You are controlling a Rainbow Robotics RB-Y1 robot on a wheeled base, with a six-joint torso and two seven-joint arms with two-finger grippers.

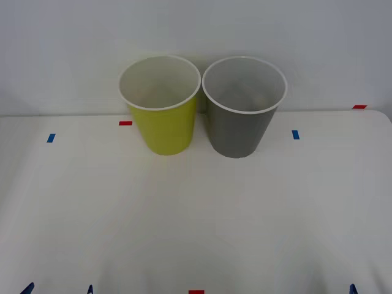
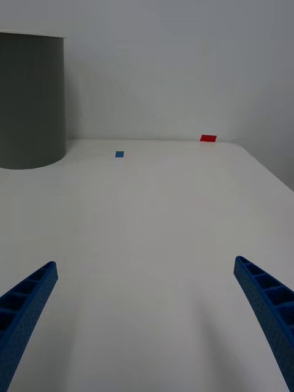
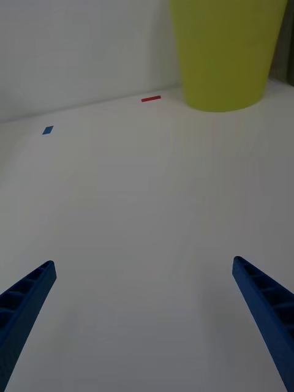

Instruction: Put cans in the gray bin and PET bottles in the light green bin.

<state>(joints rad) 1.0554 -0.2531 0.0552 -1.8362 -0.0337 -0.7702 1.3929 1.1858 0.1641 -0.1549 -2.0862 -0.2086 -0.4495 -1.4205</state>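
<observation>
A: Start at the left. What is there?

B: The left gripper (image 3: 144, 318) hangs low over the near part of the white table (image 1: 196, 220), its two blue fingers (image 3: 24, 300) spread wide apart with nothing between them. In the front view only its tips (image 1: 58, 288) peek in at the near edge. A blue tape mark (image 1: 51, 138) and a red one (image 1: 125, 123) lie farther back on that side.

A: And the bins?

B: Both stand upright at the far middle of the table against the wall. The green bin (image 1: 162, 110) is on the left, the gray bin (image 1: 242, 110) on the right, rims touching or nearly so. Both are well apart from the grippers.

A: Any can?

B: None lies on the table. The green bin's inside looks plain white; the gray bin's depth is too dim to judge.

A: The right side?

B: A blue mark (image 1: 296, 134) sits just right of the gray bin, a red one (image 1: 359, 106) at the far edge. The right gripper (image 2: 147, 318) is low near the table's near right corner, fingers (image 2: 269, 306) likewise wide apart and holding nothing.
</observation>
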